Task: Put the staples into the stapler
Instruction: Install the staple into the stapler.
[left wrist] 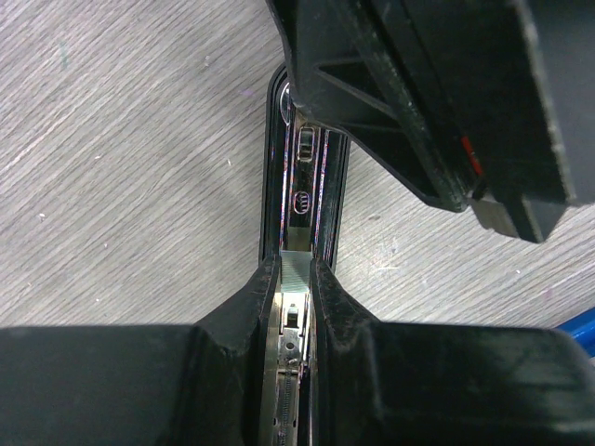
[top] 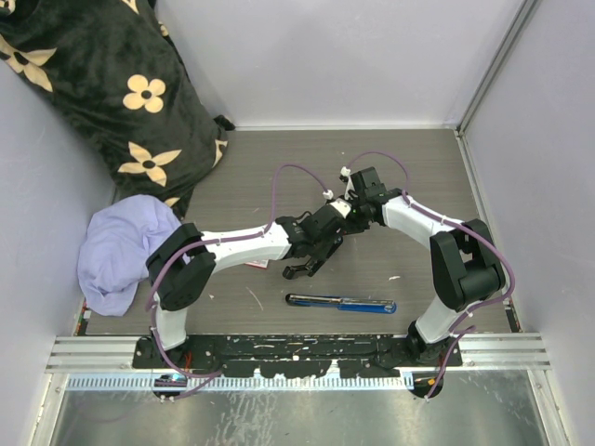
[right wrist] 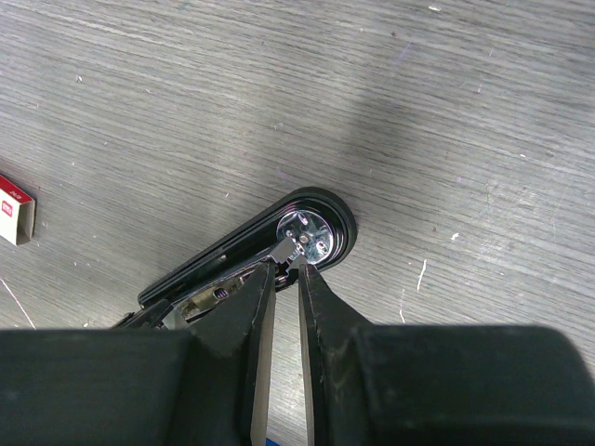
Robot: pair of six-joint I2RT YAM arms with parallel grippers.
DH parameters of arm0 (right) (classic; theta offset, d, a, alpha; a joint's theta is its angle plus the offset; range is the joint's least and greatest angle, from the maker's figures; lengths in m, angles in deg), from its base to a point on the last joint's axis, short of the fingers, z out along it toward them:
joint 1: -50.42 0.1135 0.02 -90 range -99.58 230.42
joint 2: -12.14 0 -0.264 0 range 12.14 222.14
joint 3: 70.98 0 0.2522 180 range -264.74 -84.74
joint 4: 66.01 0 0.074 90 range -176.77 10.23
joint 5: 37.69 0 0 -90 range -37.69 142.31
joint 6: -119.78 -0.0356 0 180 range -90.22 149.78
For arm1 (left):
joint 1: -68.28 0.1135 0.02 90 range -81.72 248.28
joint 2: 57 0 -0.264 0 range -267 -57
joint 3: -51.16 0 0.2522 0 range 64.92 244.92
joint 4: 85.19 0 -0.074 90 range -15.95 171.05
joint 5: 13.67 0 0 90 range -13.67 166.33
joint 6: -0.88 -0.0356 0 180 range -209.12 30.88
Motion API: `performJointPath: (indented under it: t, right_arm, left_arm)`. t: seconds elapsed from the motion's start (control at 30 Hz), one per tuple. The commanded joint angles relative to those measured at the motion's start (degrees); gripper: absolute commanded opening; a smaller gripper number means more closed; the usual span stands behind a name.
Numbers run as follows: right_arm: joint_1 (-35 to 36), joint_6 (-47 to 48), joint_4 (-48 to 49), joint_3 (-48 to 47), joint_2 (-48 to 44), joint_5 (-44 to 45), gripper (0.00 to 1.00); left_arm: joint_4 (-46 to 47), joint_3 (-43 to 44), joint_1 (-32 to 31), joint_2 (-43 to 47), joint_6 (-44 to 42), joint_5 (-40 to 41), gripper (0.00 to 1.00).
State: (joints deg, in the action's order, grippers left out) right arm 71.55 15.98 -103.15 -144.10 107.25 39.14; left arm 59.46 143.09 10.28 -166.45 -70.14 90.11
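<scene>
Black stapler [left wrist: 299, 186] (metal channel exposed); staples gripped by left hand [left wrist: 296, 269].

Black stapler [right wrist: 339, 218] with a chrome plate; staples box [right wrist: 14, 209] white, red-labelled; desk [top: 279, 158] grey wood-grain; cushion [top: 121, 84] black with cream flowers; cloth [top: 121, 246] lavender.

Right gripper [right wrist: 286, 268] poised at stapler [right wrist: 313, 232] tip (staples box [right wrist: 14, 212] far left).

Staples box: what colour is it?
The box is white with a red label; right wrist view shows it best.
</scene>
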Motion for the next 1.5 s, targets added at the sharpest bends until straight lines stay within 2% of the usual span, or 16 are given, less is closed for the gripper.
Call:
performJointPath:
  t: [0.0, 0.47, 0.8, 1.13, 1.37, 1.47]
  right_arm:
    - [-0.37, 2.99, -5.82, 2.79, 2.01, 4.30, 0.20]
    - [-0.35, 3.05, -5.92, 2.61, 2.18, 4.21, 0.20]
    - [-0.30, 3.16, -5.98, 2.52, 2.35, 4.23, 0.20]
    - [-0.38, 3.17, -6.11, 2.40, 2.36, 4.21, 0.20]
    - [-0.31, 3.19, -6.26, 2.31, 2.27, 4.31, 0.20]
    - [-0.38, 3.24, -6.27, 2.34, 2.18, 4.27, 0.20]
  left_arm:
    - [2.68, -0.54, 0.72, -0.71, -1.78, 0.38, 0.10]
    - [2.65, -1.00, 1.21, -0.94, -3.07, 1.16, 0.12]
    - [2.57, -1.00, 1.23, -0.62, -3.07, 1.29, 0.29]
    - [3.19, -1.66, 1.17, 1.02, -3.07, 1.00, 0.32]
    - [4.66, -2.59, 1.23, 3.70, -2.48, -1.01, 0.41]
    - [4.70, -2.66, 1.26, 4.51, -2.44, -1.04, 0.41]
